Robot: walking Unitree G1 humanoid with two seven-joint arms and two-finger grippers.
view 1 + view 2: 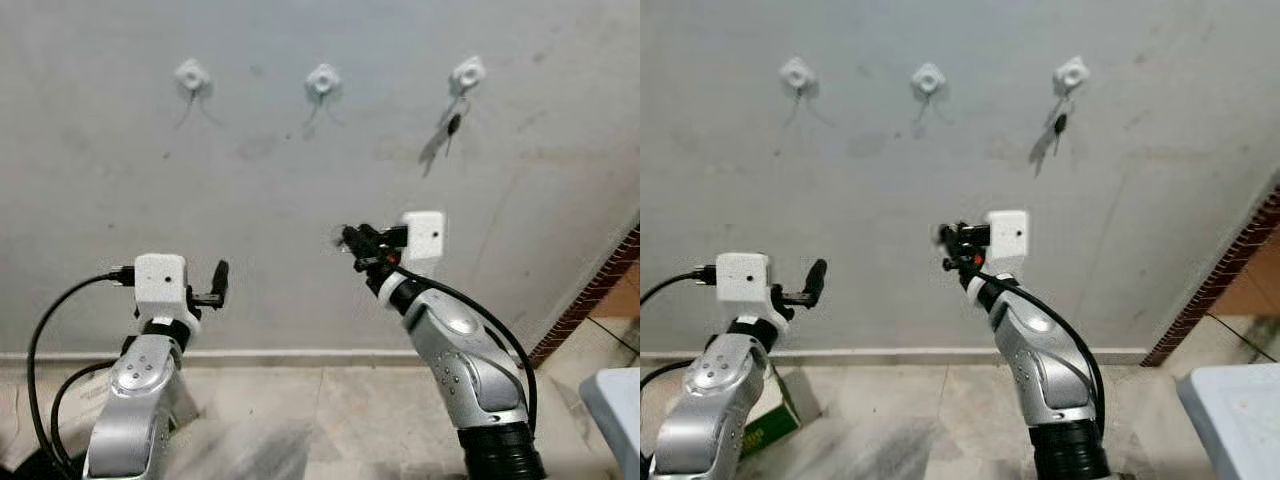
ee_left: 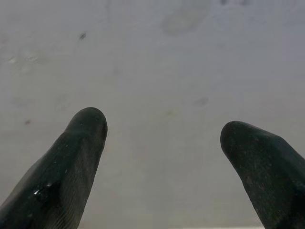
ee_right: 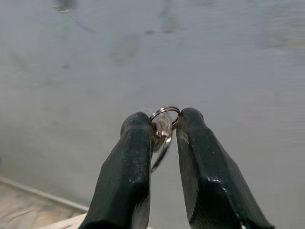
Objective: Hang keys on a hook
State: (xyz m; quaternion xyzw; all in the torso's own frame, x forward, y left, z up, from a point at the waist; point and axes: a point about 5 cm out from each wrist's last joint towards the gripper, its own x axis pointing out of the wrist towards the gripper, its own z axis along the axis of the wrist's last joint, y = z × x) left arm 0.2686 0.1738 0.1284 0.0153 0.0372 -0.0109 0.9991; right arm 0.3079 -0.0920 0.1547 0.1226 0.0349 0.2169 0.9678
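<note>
Three white hooks are fixed in a row on the grey wall: a left hook (image 1: 191, 75), a middle hook (image 1: 322, 80) and a right hook (image 1: 467, 73). A key (image 1: 450, 125) hangs from the right hook. My right gripper (image 1: 345, 239) is raised below the middle hook, a little short of the wall, shut on a silver key ring (image 3: 165, 114) with keys between its fingertips. My left gripper (image 1: 220, 278) is held up lower on the left, open and holding nothing, its fingers (image 2: 71, 162) pointing at bare wall.
A white skirting strip (image 1: 300, 354) runs along the wall's foot above a tiled floor. A brick edge (image 1: 590, 295) is at the right, with a pale blue container corner (image 1: 618, 400). A green and white box (image 1: 765, 425) lies by my left arm.
</note>
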